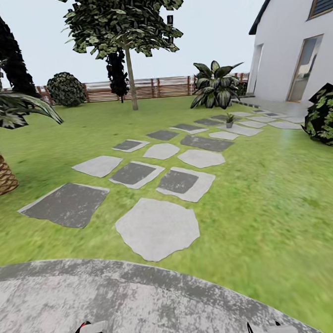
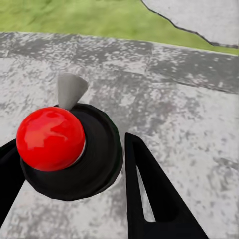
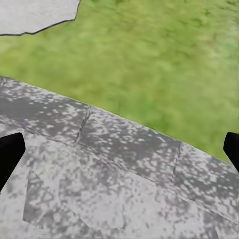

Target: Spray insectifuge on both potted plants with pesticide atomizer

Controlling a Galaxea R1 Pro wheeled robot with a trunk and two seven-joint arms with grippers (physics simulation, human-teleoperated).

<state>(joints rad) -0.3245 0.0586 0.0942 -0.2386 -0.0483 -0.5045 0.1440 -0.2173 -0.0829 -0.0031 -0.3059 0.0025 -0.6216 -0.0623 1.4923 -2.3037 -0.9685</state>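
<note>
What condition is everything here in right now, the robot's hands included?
Left gripper: jaws closed on the red-and-black atomizer, over the round grey paved patio.
Right gripper: jaws open, empty, over the patio's edge.
Small green potted plant: upright among the far grey stepping stones.
Red ball on black disc: between the left jaws, clamped.

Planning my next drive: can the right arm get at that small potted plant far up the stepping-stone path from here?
Probably not. The potted plant sits far up the stepping stones, while the right tool hangs over the paved patio edge; lawn and stones lie between.
</note>
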